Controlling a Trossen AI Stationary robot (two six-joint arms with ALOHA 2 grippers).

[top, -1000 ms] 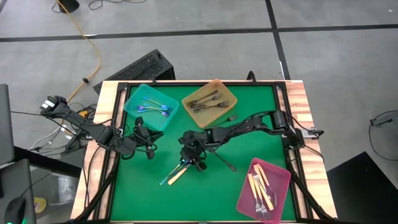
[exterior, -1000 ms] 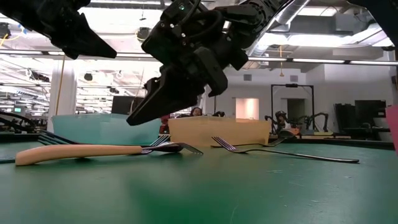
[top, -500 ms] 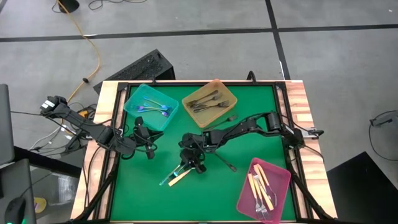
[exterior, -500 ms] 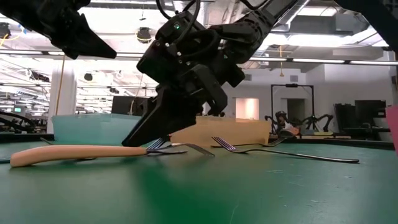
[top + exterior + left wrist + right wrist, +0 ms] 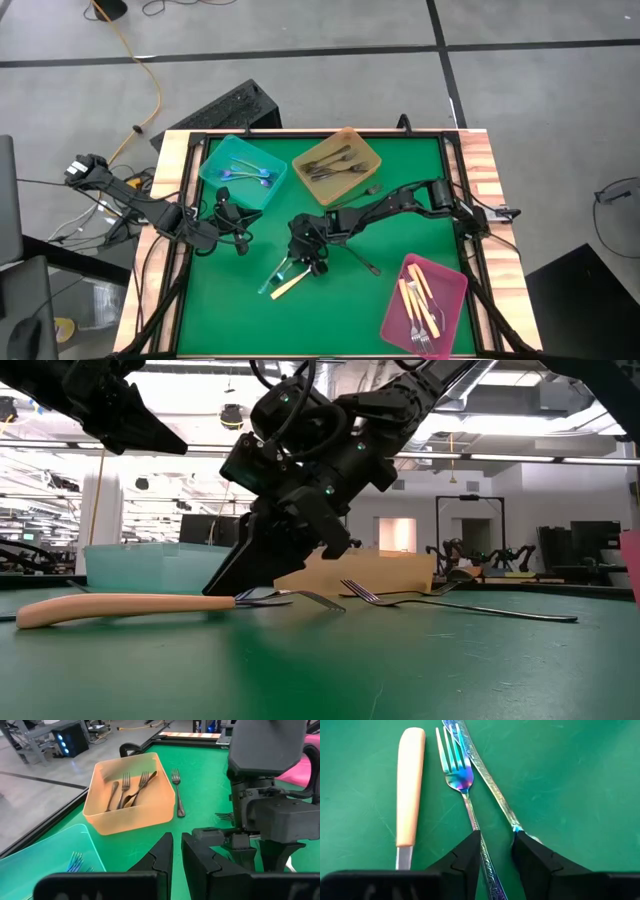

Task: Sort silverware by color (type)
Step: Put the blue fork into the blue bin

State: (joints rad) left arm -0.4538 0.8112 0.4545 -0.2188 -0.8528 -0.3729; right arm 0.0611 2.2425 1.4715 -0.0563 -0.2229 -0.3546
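Fingers of your right gripper [image 5: 496,851] stand partly open, tips down at the green worktop [image 5: 580,780], straddling the slim embossed handle of an iridescent fork [image 5: 461,780]; whether the pads touch it you cannot tell. One fingertip meets a second iridescent utensil [image 5: 485,775] that crosses just beside the fork. Both pieces are thin polished metal with a blue-to-purple sheen. Next to them lies a utensil with a smooth, rounded cream handle [image 5: 409,790] and a steel neck.

In the low view the right gripper [image 5: 240,575] sits lower than a second ago, its tips now at the worktop by the fork's handle, and the cream handle [image 5: 120,606] has swung slightly.

Your left gripper [image 5: 176,851] hovers near the worktop's left side with its fingers nearly shut, holding nothing.

Farther off, the amber plastic tray [image 5: 337,164] holds dark grey metal forks [image 5: 335,166], and one more dark grey fork [image 5: 177,795] lies on the worktop just beside it. The teal tray [image 5: 243,171] holds iridescent pieces, and the pink tray [image 5: 424,297] at the near right corner holds cream-handled utensils [image 5: 418,296].
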